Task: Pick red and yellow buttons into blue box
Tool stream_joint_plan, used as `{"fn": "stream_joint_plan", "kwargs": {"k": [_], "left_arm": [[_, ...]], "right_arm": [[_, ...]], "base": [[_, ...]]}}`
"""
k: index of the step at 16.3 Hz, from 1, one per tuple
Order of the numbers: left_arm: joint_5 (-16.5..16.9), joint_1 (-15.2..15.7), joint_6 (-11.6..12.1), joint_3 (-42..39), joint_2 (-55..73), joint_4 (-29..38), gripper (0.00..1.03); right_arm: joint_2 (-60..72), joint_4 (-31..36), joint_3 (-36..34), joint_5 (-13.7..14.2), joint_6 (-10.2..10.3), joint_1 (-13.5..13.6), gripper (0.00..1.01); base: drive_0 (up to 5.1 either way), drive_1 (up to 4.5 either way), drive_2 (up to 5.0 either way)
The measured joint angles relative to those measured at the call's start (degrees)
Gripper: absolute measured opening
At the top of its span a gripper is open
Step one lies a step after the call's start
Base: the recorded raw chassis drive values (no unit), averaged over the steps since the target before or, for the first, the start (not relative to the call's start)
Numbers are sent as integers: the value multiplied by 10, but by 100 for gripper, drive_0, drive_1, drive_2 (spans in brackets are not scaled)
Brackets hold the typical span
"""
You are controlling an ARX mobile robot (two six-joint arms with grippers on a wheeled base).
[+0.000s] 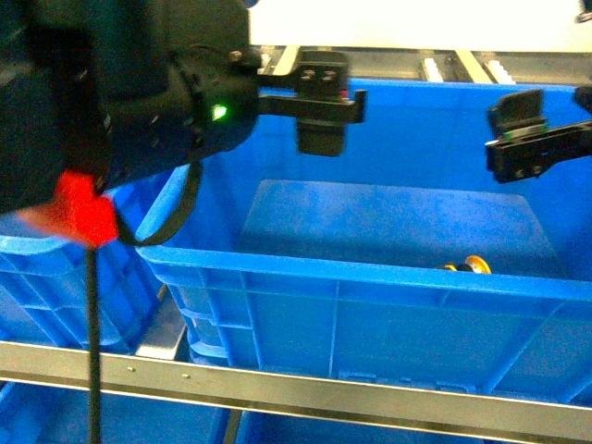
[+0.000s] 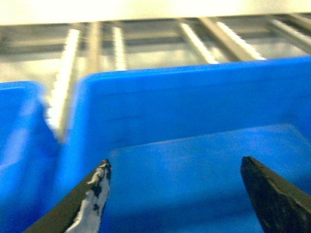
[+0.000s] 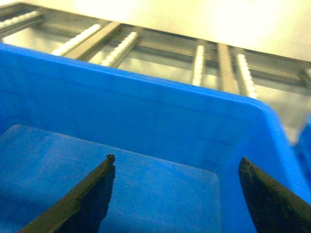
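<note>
The left arm's dark bulk (image 1: 120,102) fills the head view from nine to eleven o'clock, closest to the lens. Its left gripper (image 2: 175,194) hangs over the blue box (image 1: 370,277) with fingers spread wide and nothing between them. The right gripper (image 3: 175,194), at two o'clock, is likewise spread and empty above the same box. A yellow button (image 1: 474,265) lies on the box floor between three and four o'clock, tucked behind the near rim. No red button shows in any view, so it seems one is delivered and red remains.
</note>
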Motion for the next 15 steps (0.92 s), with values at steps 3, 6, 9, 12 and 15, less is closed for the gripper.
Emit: {"fn": "stream_joint_plan", "kwargs": {"k": [3, 6, 9, 12, 15], "left_arm": [[-92, 74, 13, -167, -107, 139, 48], [-37, 104, 13, -277, -193, 145, 13], [-6, 147, 14, -348, -280, 134, 2], [26, 174, 15, -415, -320, 135, 2], [48, 196, 15, -440, -427, 82, 2]], "right_arm": [[-78, 109, -135, 43, 61, -29, 49], [-137, 115, -234, 19, 70, -36, 14], [-230, 99, -292, 12, 72, -54, 2], [-313, 57, -344, -25, 72, -96, 2], [-407, -2, -377, -29, 72, -94, 2]], "base": [[0, 0, 0], [0, 0, 0], [0, 0, 0], [0, 0, 0], [0, 0, 0]]}}
